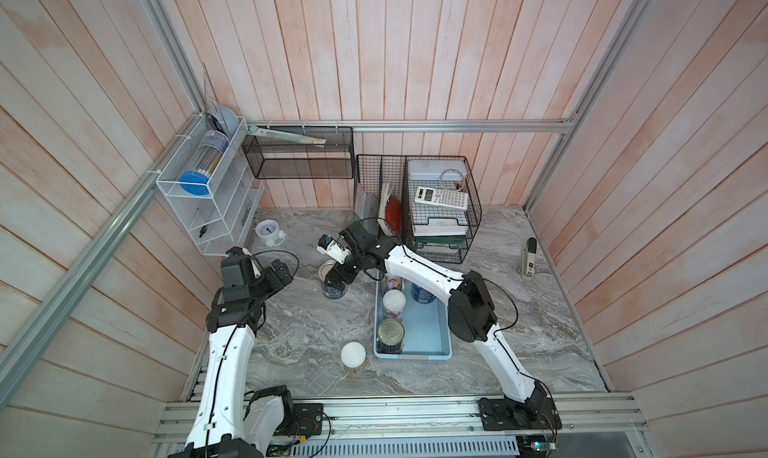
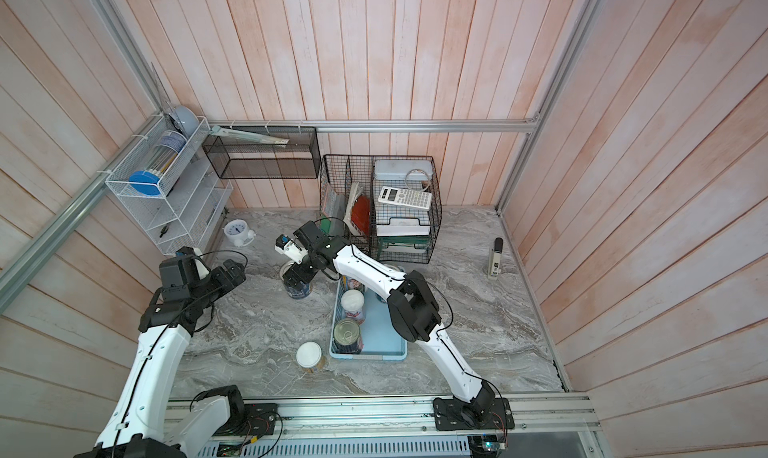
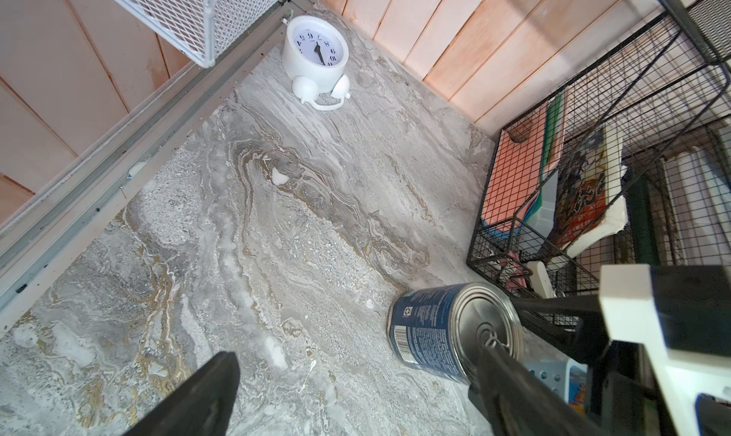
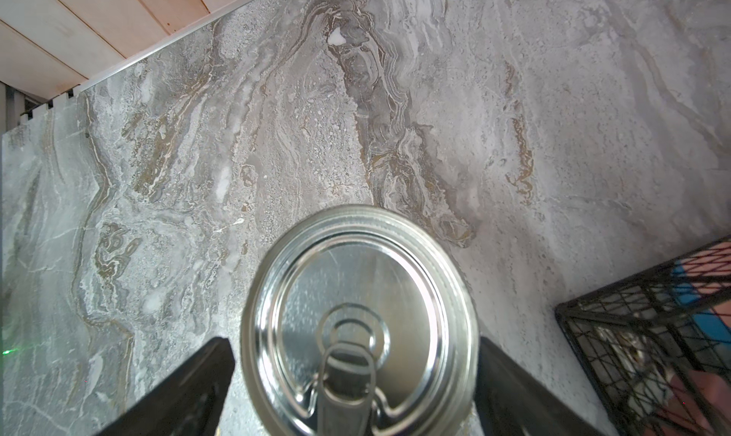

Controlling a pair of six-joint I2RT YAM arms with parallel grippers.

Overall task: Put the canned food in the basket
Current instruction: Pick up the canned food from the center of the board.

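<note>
A blue-labelled can [image 1: 333,289] [image 2: 297,289] with a silver pull-tab top [image 4: 358,319] stands on the marble just left of the basket's far end. My right gripper [image 1: 334,280] [image 4: 354,345] is lowered over it, open, one finger on each side of the rim. The light blue basket [image 1: 432,339] [image 2: 370,357] holds a silver-topped can [image 1: 390,334], a white-lidded can [image 1: 394,303] and more cans partly hidden under the right arm. Another white-lidded can [image 1: 353,355] [image 2: 309,355] stands outside the basket's near left corner. My left gripper [image 1: 286,274] [image 3: 356,386] hovers open and empty to the left.
A white alarm clock [image 1: 268,231] [image 3: 316,50] sits at the back left under the white wire rack [image 1: 203,194]. The black wire organizer [image 1: 440,210] with a calculator stands behind the basket. A small upright device [image 1: 528,258] stands by the right wall.
</note>
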